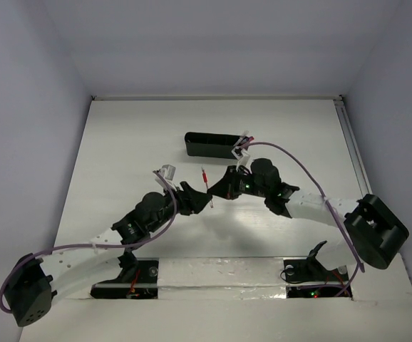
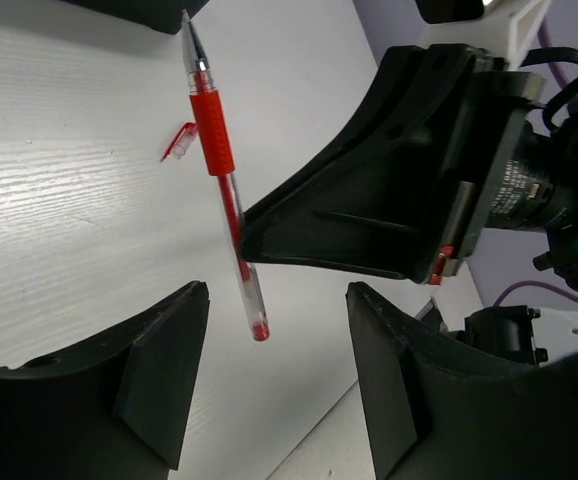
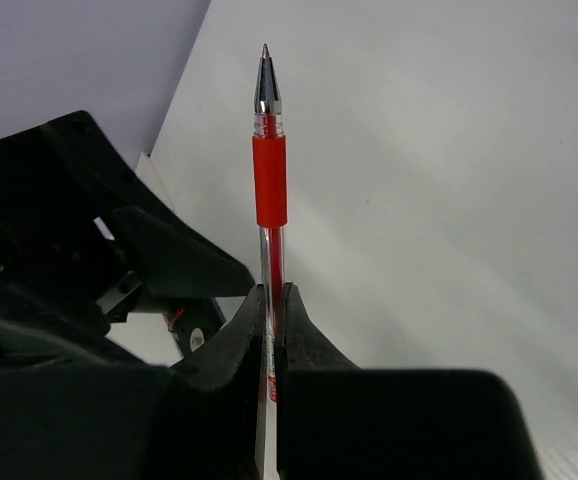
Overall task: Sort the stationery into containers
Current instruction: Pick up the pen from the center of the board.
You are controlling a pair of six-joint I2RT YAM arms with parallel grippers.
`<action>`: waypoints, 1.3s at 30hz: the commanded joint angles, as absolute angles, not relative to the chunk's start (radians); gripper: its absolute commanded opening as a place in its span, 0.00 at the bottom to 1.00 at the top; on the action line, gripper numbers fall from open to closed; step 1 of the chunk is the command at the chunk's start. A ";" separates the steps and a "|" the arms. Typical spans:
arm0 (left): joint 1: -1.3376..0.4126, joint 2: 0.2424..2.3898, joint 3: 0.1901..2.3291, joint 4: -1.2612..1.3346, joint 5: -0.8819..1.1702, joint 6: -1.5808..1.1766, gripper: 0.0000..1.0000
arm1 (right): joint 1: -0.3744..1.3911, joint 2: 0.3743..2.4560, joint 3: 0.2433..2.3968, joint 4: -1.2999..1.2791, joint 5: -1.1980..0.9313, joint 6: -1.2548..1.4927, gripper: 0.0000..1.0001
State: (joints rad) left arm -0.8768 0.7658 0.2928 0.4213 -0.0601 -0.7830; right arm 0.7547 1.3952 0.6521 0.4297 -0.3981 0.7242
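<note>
From the near edge of the tabletop (image 1: 120,142) my left arm reaches toward 1 o'clock, and its left hand (image 2: 277,345) stands about half open: the two fingers (image 2: 164,370) are apart and grip nothing, with the back end of the red pen (image 3: 270,180) in the gap between them, touching neither. My right arm comes in from 4 o'clock, and its right hand (image 3: 272,300) is closed tight on the clear barrel of this pen, below the red grip sleeve. The two hands almost meet in the middle of the tabletop, the left at 8 o'clock of the right. The pen is held along the 6-to-12 line with its metal tip to 12 o'clock; it is lifted well clear of the surface. Just beside the grip sleeve, at 9 o'clock of it in the left wrist view, a small red-and-clear piece (image 2: 179,142) lies on the tabletop. Farther away, at 12 o'clock of both hands and apart from them, sits the long black tray (image 1: 206,144); what is inside I cannot see from here.
</note>
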 commanded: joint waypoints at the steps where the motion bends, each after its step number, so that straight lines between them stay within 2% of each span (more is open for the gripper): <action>1: -0.861 0.802 0.279 0.509 -0.037 -0.793 0.53 | 0.770 1.384 0.611 0.566 -0.454 0.771 0.00; 7: -0.851 0.848 0.276 0.569 -0.031 -0.798 0.44 | 0.770 1.348 0.571 0.585 -0.474 0.788 0.00; 13: -0.851 0.841 0.258 0.612 -0.037 -0.805 0.38 | 0.770 1.328 0.549 0.586 -0.480 0.791 0.00; 27: -0.842 0.871 0.244 0.657 -0.012 -0.808 0.34 | 0.779 1.374 0.535 0.707 -0.555 0.844 0.00; 35: -0.842 0.867 0.230 0.675 -0.005 -0.822 0.25 | 0.788 1.394 0.529 0.752 -0.552 0.862 0.00; 39: -0.842 0.864 0.232 0.670 0.028 -0.822 0.08 | 0.788 1.390 0.522 0.778 -0.543 0.870 0.00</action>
